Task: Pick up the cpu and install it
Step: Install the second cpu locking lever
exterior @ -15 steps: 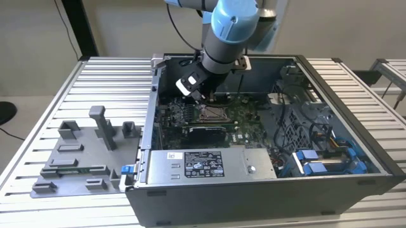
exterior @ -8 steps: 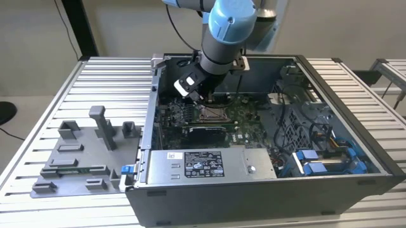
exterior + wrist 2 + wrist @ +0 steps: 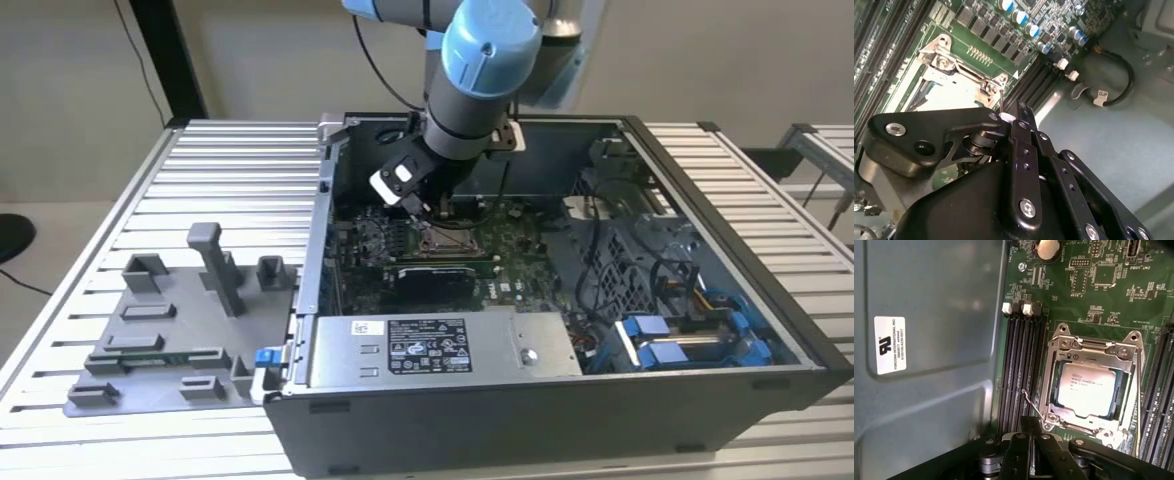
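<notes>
CPU install, late stage. The cpu [image 3: 1086,390] lies flat in the motherboard socket [image 3: 1094,347] inside the computer case [image 3: 747,170], metal frame down around it. The gripper [image 3: 1029,437] hangs just beside the socket, closed with nothing between its fingers, tips near the thin lever [image 3: 1033,407], which appears raised and unlatched. Judgement: placement looks done, locking does not. Any further move calls for a gentle, straight push on the lever, clear of the memory slots [image 3: 1016,365].
</notes>
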`<state>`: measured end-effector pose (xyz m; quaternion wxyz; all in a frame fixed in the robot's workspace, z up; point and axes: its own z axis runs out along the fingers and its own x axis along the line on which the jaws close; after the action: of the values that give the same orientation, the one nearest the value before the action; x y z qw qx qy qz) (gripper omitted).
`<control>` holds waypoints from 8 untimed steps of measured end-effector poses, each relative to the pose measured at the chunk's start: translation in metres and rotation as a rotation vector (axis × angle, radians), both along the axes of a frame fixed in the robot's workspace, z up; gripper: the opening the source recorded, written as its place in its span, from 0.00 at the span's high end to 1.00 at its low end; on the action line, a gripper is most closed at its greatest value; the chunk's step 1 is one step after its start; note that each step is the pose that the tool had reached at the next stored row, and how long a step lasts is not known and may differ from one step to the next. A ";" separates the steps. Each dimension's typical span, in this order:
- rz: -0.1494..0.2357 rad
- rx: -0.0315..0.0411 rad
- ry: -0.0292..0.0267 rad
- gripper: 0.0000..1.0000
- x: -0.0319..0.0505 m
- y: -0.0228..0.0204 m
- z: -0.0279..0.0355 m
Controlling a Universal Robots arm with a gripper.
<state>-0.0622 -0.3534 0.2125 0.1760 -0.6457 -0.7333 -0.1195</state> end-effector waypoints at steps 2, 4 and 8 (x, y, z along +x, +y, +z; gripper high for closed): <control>0.000 -0.0009 0.0003 1.00 0.0019 -0.0001 -0.0004; 0.000 -0.0009 0.0003 1.00 0.0024 -0.0003 -0.0009; 0.000 -0.0010 0.0004 1.00 0.0026 -0.0023 -0.0023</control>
<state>-0.0596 -0.3557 0.2102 0.1759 -0.6458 -0.7334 -0.1190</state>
